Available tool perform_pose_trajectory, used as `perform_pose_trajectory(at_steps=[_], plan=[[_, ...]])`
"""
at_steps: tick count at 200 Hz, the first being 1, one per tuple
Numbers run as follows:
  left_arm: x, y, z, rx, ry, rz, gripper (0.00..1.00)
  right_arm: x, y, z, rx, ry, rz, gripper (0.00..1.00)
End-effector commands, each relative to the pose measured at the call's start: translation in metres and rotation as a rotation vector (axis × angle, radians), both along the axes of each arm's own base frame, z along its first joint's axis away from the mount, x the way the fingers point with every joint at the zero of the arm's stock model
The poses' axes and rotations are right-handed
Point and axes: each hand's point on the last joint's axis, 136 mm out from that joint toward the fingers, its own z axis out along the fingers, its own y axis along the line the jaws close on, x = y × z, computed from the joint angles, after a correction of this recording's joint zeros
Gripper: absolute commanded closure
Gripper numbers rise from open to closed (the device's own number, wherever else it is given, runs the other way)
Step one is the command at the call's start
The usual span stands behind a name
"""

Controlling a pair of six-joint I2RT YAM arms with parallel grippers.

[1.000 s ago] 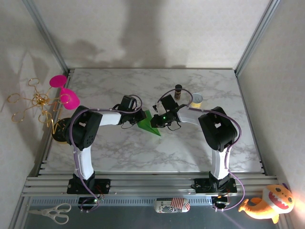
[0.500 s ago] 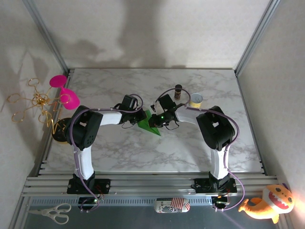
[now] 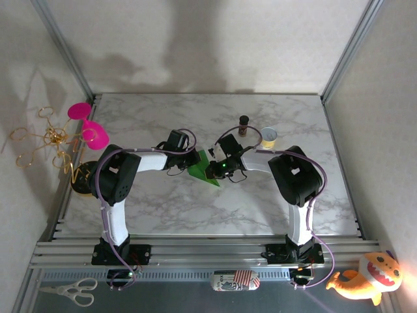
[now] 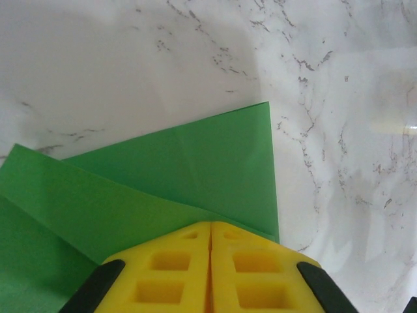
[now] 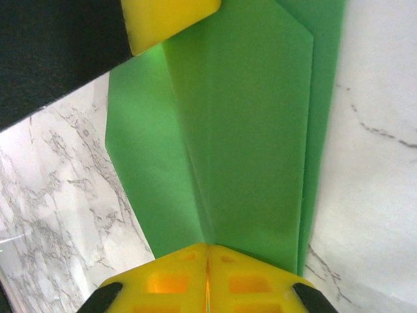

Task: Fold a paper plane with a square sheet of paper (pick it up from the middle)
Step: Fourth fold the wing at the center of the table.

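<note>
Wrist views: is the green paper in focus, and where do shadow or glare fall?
Left wrist: the sheet of paper is sharp, soft shadow on the marble table upper left, a pale reflection at far right. Right wrist: paper brightly lit, creases crisp. Top external: broad shadows on the back wall.

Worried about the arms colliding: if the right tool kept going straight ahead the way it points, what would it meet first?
The sheet of paper, directly before its tips. Beyond that, probably the left tool, slightly left of the line; depth is unclear.
</note>
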Motion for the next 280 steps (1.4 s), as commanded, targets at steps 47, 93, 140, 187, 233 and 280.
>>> perform_pose_trajectory(at_steps=[47,93,140,187,233,280], plan=[[-0.029,0.031,-0.044,0.167,0.129,0.025,0.92,-0.051,-0.038,-0.018,-0.115,0.136,-0.016,0.89],[-0.029,0.028,-0.041,0.150,0.125,0.014,0.92,-0.056,-0.044,-0.013,-0.109,0.136,-0.042,0.89],[-0.028,0.023,-0.034,0.122,0.111,-0.001,0.91,-0.056,-0.047,-0.015,-0.113,0.139,-0.045,0.89],[-0.025,0.015,-0.020,0.074,0.084,-0.018,0.90,-0.064,-0.058,-0.021,-0.145,0.145,-0.059,0.89],[-0.025,0.011,-0.017,0.058,0.078,-0.029,0.89,-0.047,-0.047,0.006,-0.078,0.066,-0.067,0.89],[-0.023,0.007,-0.012,0.033,0.068,-0.040,0.88,-0.018,-0.025,0.025,-0.027,-0.005,-0.050,0.88]])
